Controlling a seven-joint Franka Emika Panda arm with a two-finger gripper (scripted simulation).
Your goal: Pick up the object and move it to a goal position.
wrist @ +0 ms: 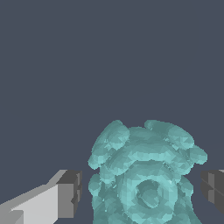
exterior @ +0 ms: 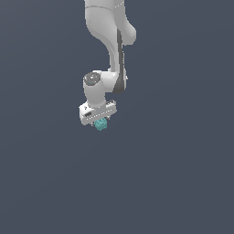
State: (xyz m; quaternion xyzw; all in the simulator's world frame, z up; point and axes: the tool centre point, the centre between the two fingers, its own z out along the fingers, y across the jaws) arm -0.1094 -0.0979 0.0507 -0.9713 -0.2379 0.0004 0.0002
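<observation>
Centre-left of frame, ext. view: my pincer (exterior: pixel 99 119) hangs over the teal object (exterior: pixel 101 124), which sits right beneath it. Wrist view: the object (wrist: pixel 146 175) lies between my fingers (wrist: pixel 70 192), spread wide w/ gaps both sides, nothing gripped. Lumpy, faceted, prob. light and rigid; I'd pinch across its middle.

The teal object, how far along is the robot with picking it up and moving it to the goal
Done: the gripper has reached the teal object, which sits between its fingers in the wrist view. In hand: the grasp. Small gaps show beside both pads, so it looks unclosed. Left: closing, lifting and carrying. No goal marker is visible, and whether the object is off the ground can't be told.
</observation>
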